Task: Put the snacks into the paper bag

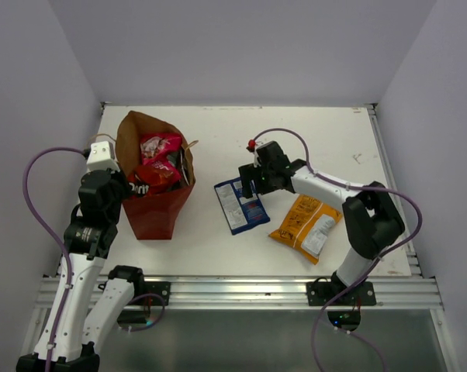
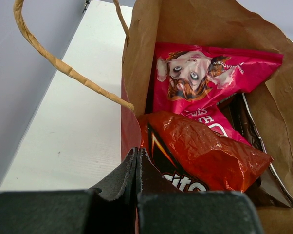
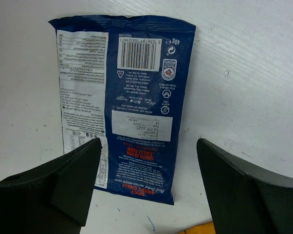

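Paper bag (image 1: pixel 152 213) already holds the pink packet (image 1: pixel 157 147), Doritos packet (image 1: pixel 152 178) and brown packet (image 2: pixel 241 114); left fingers (image 2: pixel 112 190) pinch its wall. On the desk (image 1: pixel 218 128), blue packet (image 1: pixel 241 205), under spread right fingers (image 3: pixel 64 180), and orange packet (image 1: pixel 305 226) are not yet packed.

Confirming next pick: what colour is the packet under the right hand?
Blue packet with white panels; clearest in right wrist view.

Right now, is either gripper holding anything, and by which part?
Left gripper pinches the paper bag by its rim; right gripper is open above the blue-and-white packet, holding nothing.
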Available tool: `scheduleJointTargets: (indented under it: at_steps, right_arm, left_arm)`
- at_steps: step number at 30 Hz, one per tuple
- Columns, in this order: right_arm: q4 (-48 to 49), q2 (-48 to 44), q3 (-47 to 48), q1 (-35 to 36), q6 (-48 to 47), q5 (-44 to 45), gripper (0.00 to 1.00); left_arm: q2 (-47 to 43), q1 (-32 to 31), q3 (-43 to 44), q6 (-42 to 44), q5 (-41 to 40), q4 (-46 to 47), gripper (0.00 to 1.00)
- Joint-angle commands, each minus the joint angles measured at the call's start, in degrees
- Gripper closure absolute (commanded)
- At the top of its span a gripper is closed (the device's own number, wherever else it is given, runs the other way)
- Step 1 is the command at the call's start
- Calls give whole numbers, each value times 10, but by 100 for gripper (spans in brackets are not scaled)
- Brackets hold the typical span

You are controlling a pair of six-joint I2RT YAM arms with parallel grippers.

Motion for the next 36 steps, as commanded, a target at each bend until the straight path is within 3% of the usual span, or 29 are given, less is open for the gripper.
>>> scheduleJointTargets:
  at_steps: [1, 16, 23, 24, 26, 32, 36]
  right_arm:
    - [32, 2, 3, -1, -1, -6, 17]
    - [47, 61, -9, -1, -3, -30, 28]
    - [37, 61, -8, -1, -9, -33, 72]
    - [35, 59, -8, -1, -9, -32, 89]
    - [31, 50, -10, -1, -10, -29, 100]
    - [-28, -26, 17, -1, -6, 39, 100]
    - [-90, -107, 91, -1, -11, 109, 100]
  left_arm:
    - [1, 0, -5, 4, 8, 14, 100]
    - [-2, 0, -5, 4, 7, 14, 100]
    - [-3, 0, -4, 5, 6, 13, 100]
    - [-3, 0, -4, 5, 6, 13, 100]
    - [-3, 0, -4, 4, 7, 14, 100]
    - [-3, 0, -4, 5, 7, 12, 100]
    - [-2, 0, -4, 4, 9, 12, 100]
